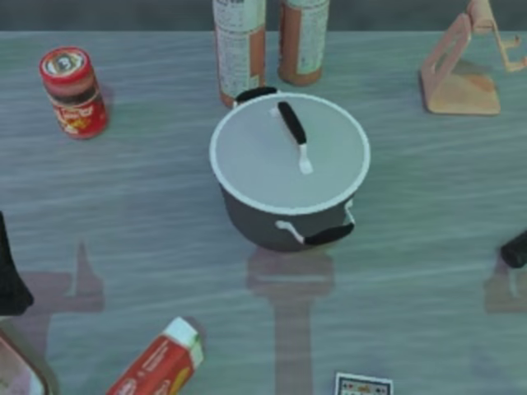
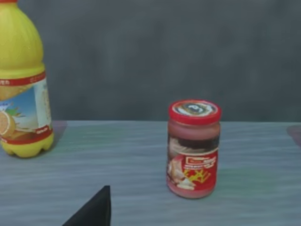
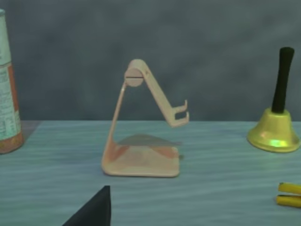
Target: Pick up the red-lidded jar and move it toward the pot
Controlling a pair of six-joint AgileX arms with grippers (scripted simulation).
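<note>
The jar (image 1: 74,91) stands upright near the table's (image 1: 428,214) far left corner, lid on, untouched by either gripper. The left wrist view shows the jar (image 2: 194,148) alone on bare tabletop, with a yellow bottle (image 2: 22,80) well apart from it.

The pot (image 1: 288,169) sits at the table's centre, lid seated, black handle on top. It is well apart from the jar. Two tall canisters (image 1: 240,49) stand just behind the pot, at the far edge.

The left gripper (image 1: 11,276) is at the left edge, nearer the camera than the jar and well apart from it. Only a dark part shows; whether its fingers are wide or narrow cannot be told. The right gripper (image 1: 515,248) is parked at the right edge; its finger state cannot be told either.

A pale phone stand (image 1: 459,74) occupies the far right corner. The right wrist view adds a brass bell (image 3: 274,127) beside it. A red-and-white carton (image 1: 158,362) lies on its side near the front edge.
</note>
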